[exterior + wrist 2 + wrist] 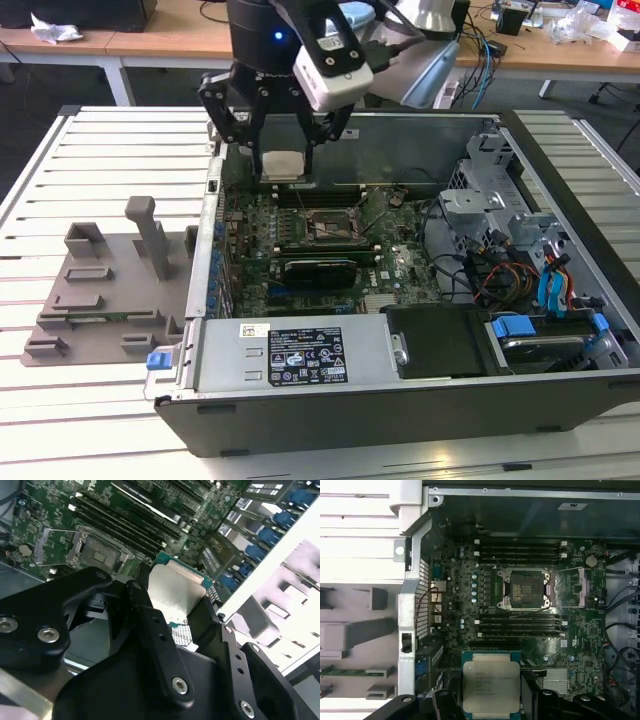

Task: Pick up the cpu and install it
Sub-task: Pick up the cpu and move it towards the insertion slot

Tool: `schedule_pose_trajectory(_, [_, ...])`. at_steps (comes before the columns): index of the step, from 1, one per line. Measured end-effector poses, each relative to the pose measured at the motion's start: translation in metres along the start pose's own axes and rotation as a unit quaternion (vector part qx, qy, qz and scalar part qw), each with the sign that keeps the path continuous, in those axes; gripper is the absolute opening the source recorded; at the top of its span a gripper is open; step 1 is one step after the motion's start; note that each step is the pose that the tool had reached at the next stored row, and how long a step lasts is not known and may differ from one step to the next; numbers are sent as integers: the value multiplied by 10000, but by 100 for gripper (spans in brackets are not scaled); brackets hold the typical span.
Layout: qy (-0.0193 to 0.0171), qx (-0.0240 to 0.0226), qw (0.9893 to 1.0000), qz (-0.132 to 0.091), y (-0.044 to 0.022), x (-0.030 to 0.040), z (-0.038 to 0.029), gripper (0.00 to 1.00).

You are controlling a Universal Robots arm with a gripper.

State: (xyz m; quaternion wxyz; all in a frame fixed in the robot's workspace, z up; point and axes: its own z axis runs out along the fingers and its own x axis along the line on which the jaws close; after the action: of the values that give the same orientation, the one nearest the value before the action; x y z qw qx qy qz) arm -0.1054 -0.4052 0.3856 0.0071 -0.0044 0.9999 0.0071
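My gripper (284, 165) is shut on the cpu (284, 164), a small silver-grey square chip with a pale green rim, held flat between the black fingers (145, 615). In both wrist views the cpu (491, 687) (172, 594) sits between the fingers. It hangs above the far-left part of the motherboard inside the open computer case (400, 395). The black socket (330, 229) with its metal frame lies open a short way nearer the camera in the exterior view. The socket (526, 589) (97, 554) is apart from the chip, with nothing in it.
A grey plastic tray (105, 290) with upright posts lies on the slatted white table at the exterior view's left. Inside the case are memory slots (520, 550), a black card (320, 272), cables and drive bays (530, 280) at the right. The case wall (213, 210) stands close to my gripper.
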Motion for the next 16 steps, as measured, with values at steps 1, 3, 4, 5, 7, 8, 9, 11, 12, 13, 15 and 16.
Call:
schedule_pose_trajectory(1, [2,1,10000,1,8,-49,8,55])
schedule_pose_trajectory(3, [6,1,10000,1,20,-118,21,55])
schedule_pose_trajectory(4, [6,1,10000,1,24,-142,26,55])
schedule_pose_trajectory(5, [8,1,10000,1,34,-192,39,55])
schedule_pose_trajectory(7, [11,5,10000,1,53,-283,63,55])
schedule_pose_trajectory(8, [12,7,10000,0,62,-325,74,55])
schedule_pose_trajectory(9, [13,9,10000,1,72,-359,85,55])
schedule_pose_trajectory(11, [16,11,10000,1,92,-410,116,55])
schedule_pose_trajectory(12, [17,11,10000,1,101,-423,130,55])
schedule_pose_trajectory(13, [18,12,10000,1,110,-434,143,55])
schedule_pose_trajectory(15, [21,14,10000,2,159,-462,188,55])
schedule_pose_trajectory(16, [22,15,10000,1,179,-468,203,55])
